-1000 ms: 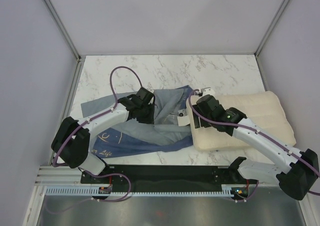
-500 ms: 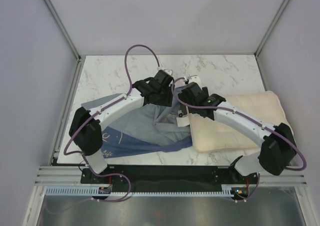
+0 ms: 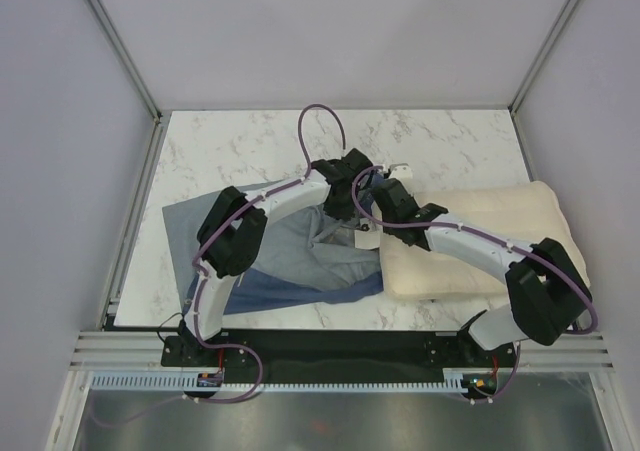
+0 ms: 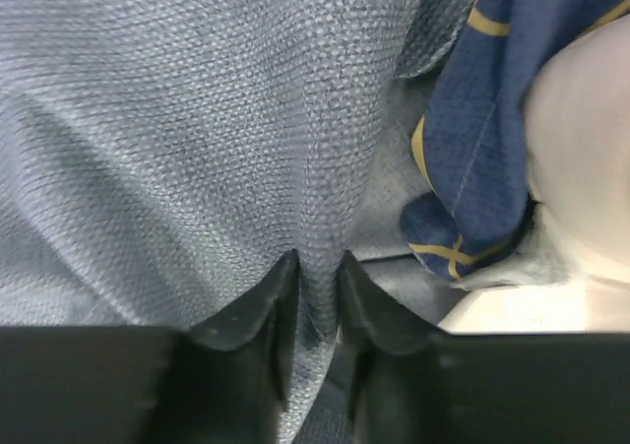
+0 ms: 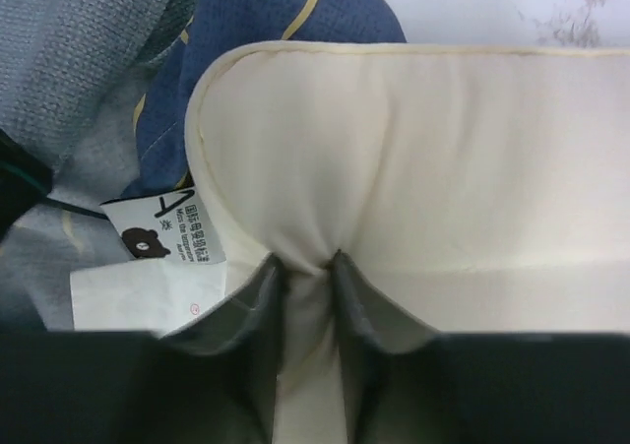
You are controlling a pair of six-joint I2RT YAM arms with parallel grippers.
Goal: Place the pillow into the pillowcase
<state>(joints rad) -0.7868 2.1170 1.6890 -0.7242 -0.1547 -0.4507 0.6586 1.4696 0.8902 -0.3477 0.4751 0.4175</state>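
Observation:
The cream pillow [image 3: 490, 233] lies at the right of the table, its left corner at the mouth of the blue pillowcase [image 3: 290, 261]. My right gripper [image 5: 306, 263] is shut on a pinch of the pillow [image 5: 423, 158] near that corner, beside its white care label [image 5: 162, 257]. My left gripper [image 4: 317, 265] is shut on a fold of the pillowcase's lighter grey-blue inside cloth [image 4: 197, 119]. The dark blue outer cloth with yellow lines [image 4: 477, 158] is bunched to the right of it. Both grippers meet over the pillowcase's mouth [image 3: 360, 221] in the top view.
The marble table [image 3: 400, 141] is walled by white panels at the back and sides. A black base rail [image 3: 330, 346] runs along the near edge. Purple cables [image 3: 322, 121] loop above both arms.
Both arms swung inward to the pillowcase's mouth. The left gripper closed on the pillowcase cloth and the right closed on the pillow's corner.

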